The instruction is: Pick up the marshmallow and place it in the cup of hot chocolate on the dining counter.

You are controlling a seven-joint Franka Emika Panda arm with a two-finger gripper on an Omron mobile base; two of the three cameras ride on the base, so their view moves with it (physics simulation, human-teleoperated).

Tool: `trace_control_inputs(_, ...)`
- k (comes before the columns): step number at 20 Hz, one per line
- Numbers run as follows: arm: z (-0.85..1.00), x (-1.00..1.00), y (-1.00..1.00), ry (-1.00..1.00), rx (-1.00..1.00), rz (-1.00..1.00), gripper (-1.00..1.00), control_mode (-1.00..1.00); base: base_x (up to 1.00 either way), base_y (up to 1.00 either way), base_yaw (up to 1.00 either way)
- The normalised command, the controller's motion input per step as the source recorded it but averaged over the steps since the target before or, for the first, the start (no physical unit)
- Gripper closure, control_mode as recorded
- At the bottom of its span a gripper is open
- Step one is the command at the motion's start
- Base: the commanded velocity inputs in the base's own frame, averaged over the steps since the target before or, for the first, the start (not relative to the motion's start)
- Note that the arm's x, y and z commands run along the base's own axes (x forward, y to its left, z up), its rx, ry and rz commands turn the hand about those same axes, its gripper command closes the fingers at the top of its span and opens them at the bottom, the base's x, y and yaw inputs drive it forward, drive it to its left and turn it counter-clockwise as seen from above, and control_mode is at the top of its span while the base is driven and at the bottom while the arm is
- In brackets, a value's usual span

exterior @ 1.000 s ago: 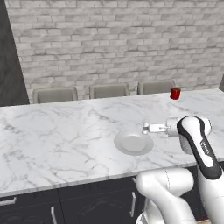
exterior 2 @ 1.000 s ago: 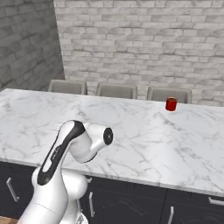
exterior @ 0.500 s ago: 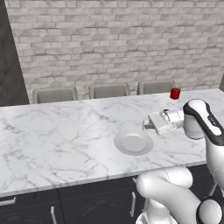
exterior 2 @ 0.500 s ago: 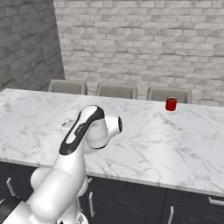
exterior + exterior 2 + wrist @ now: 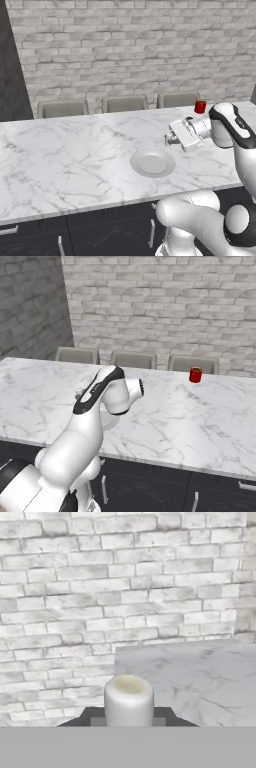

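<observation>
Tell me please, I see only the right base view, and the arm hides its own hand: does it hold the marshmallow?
Observer: Yes. In the hand view the marshmallow stands upright between the fingers, which are shut on it.
Operator: And where is the hand?
Observer: In the left base view the hand hangs over the counter, between a grey plate and the red cup, short of the cup.

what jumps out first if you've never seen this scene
The white arm, raised over the dining counter, its gripper shut on the marshmallow. Next, the red cup of hot chocolate at the counter's far edge, and the grey plate near the front edge.
</observation>
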Motion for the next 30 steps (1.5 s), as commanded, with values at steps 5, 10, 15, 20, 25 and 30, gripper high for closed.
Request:
trace_control_inputs(5, 0.05, -0.28, 0.0, -0.11, 0.0, 0.0, 1.0, -1.0, 0.0, 0.0, 0.0)
trace_control_inputs(10, 0.26, -0.47, 0.0, -0.17, 0.0, 0.0, 1.0, -1.0, 0.0, 0.0, 0.0)
trace_control_inputs(15, 0.5, -0.55, 0.0, -0.29, 0.0, 0.02, 1.0, -1.0, 0.0, 0.0, 0.0)
trace_control_inputs(20, 0.56, -0.57, 0.02, -0.24, 0.0, 0.02, 1.0, -1.0, 0.0, 0.0, 0.0)
trace_control_inputs(25, 0.13, -0.19, 0.0, -0.01, 0.0, 0.0, 1.0, 1.0, -0.22, -0.02, 0.0)
trace_control_inputs(30, 0.0, 0.0, 0.0, 0.0, 0.0, 0.0, 1.0, 1.0, -0.41, -0.59, 0.0)
